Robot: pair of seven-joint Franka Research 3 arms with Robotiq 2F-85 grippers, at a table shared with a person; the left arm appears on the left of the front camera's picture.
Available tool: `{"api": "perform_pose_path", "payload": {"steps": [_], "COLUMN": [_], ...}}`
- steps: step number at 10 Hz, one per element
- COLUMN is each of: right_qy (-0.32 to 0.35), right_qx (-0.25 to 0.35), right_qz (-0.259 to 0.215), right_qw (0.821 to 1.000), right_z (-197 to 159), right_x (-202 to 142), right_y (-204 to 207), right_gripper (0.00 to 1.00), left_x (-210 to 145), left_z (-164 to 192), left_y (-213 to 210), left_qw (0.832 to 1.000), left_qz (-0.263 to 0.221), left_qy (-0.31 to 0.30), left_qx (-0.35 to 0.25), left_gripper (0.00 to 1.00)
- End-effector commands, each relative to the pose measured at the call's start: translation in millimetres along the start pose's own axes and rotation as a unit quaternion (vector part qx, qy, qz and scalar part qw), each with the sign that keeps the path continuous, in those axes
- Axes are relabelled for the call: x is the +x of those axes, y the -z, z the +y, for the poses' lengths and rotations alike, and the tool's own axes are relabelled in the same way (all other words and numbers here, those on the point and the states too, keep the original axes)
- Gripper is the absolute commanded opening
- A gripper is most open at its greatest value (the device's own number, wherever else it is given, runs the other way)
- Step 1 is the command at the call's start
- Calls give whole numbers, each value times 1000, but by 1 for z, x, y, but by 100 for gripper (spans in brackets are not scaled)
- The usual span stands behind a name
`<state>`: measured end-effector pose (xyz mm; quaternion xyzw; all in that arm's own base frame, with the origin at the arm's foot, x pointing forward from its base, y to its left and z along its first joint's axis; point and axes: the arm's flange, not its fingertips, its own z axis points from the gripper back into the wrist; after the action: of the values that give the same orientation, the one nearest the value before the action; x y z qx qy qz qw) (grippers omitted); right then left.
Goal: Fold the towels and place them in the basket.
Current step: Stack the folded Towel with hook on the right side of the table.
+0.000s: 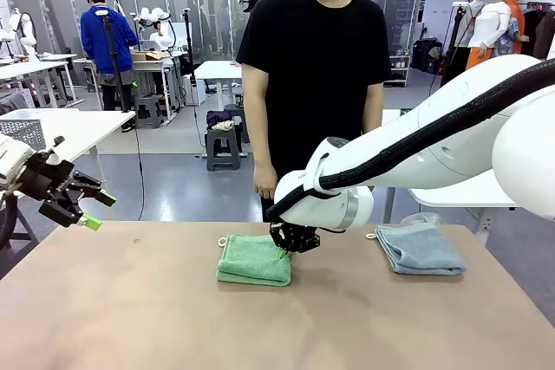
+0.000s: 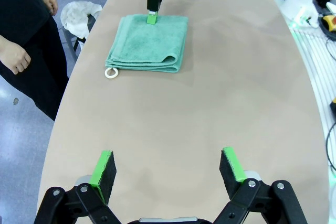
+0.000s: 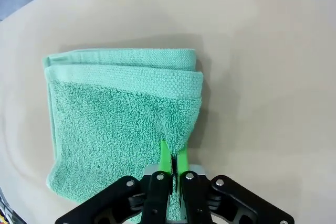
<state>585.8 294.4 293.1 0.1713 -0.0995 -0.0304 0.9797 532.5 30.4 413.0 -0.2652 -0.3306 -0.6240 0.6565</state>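
On the tan tabletop [image 1: 130, 301] we see a folded green towel [image 1: 254, 259] lying near the middle, towards the far edge where a person in a black shirt [image 1: 314, 67] stands with a hand [image 1: 264, 181] hanging down. Our right gripper [image 1: 295, 240] has reached across from the right side and sits at the towel's right-hand edge; in the right wrist view its jaws are pressed almost together, the green pads [image 3: 166, 157] pinching a small ridge of the terry cloth [image 3: 126, 124] at the edge nearest the camera, so it is gripping the green towel. In the left wrist view the same gripper [image 2: 153, 9] comes down onto the far edge of the towel [image 2: 149, 43], and we can make out a small pale hanging loop [image 2: 111, 72] at one corner, resting on the tabletop [image 2: 210, 108]. A second folded towel, pale grey-blue [image 1: 420, 249], lies well apart to the right of the green one, also with a small loop at its corner. Our left gripper [image 1: 84, 205] hangs in the air above the left end of the tabletop, well away from both towels; in its own wrist view [image 2: 168, 169] the jaws stand wide apart with nothing between them.
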Motion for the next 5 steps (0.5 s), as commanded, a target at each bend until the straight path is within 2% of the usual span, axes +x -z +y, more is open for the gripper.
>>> {"api": "perform_pose_path", "payload": {"steps": [1, 2, 3, 5], "right_qy": [2, 2, 0, -40], "right_qx": [1, 1, 0, -29], "right_qz": [-1, -1, 0, -12], "right_qw": [1000, 1000, 1000, 999], "right_z": [0, 0, 0, -24], "right_x": [0, 0, 0, 4], "right_y": [0, 0, 0, -37], "right_gripper": [0, 0, 5, 4], "left_x": [1, 1, 1, 1], "left_z": [0, 0, 0, 0], "left_y": [-1, -1, -1, -1], "left_qw": [1000, 1000, 1000, 1000], "left_qz": [0, 0, 0, 0], "left_qy": [2, 2, 2, 2], "left_qx": [0, 0, 0, 0], "left_gripper": [100, 100, 100, 100]}}
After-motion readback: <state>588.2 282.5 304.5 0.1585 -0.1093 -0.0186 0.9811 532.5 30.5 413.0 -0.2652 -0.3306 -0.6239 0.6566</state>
